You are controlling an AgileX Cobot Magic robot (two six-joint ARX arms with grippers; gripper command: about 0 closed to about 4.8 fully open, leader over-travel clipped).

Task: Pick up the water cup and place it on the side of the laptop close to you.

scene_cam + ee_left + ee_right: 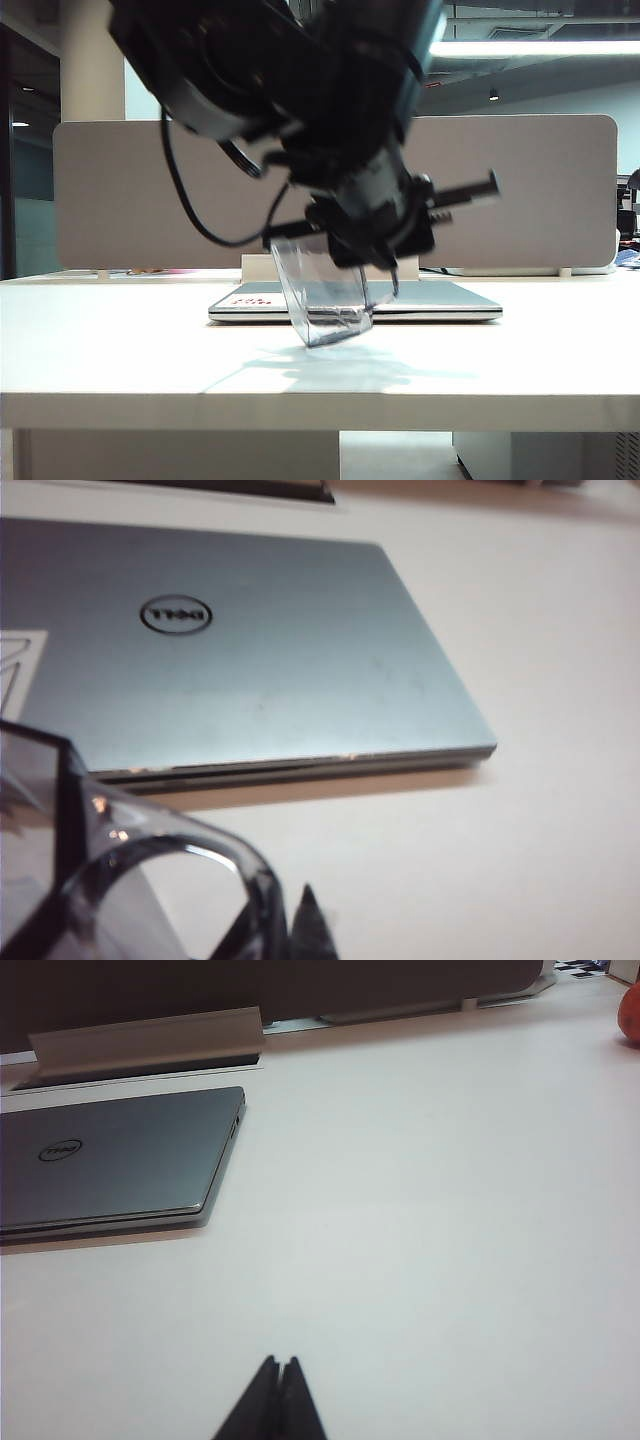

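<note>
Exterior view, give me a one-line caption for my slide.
Left gripper holds the tilted water cup just above the table, in front of the closed laptop.

A white bench (120, 340) is sitting in front of a big grey board (110, 200). A long light (540, 47) is glowing on the dark ceiling above.

My exterior camera is looking level across the table edge at the laptop (355, 302), while my wrist cameras are viewing its lid (240, 650) (110, 1165) from above, left closer.
</note>
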